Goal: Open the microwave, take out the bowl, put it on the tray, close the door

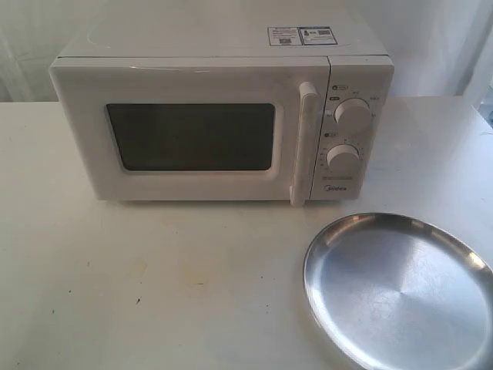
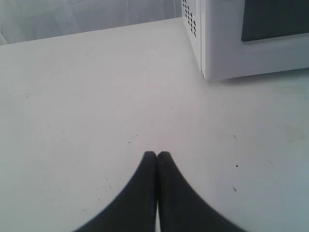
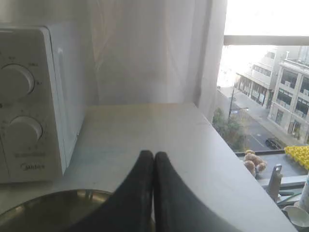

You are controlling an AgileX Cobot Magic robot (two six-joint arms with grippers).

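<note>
The white microwave [image 1: 223, 116] stands at the back of the table with its door [image 1: 189, 135] closed and the bar handle [image 1: 303, 142] upright beside the dials. Its corner shows in the left wrist view [image 2: 241, 38] and its dial panel in the right wrist view [image 3: 29, 106]. The silver tray [image 1: 400, 293] lies at the front right, bare; its rim shows below the right fingers [image 3: 53, 208]. The bowl is hidden. My left gripper [image 2: 157, 153] is shut over bare table, left of the microwave. My right gripper [image 3: 153, 153] is shut above the tray's far edge. Neither arm shows in the exterior view.
The white table [image 1: 154, 277] runs out in front of the microwave. Its right edge [image 3: 241, 164] drops off by a window with a curtain [image 3: 154, 48] behind. A backdrop [image 1: 431, 38] hangs at the rear.
</note>
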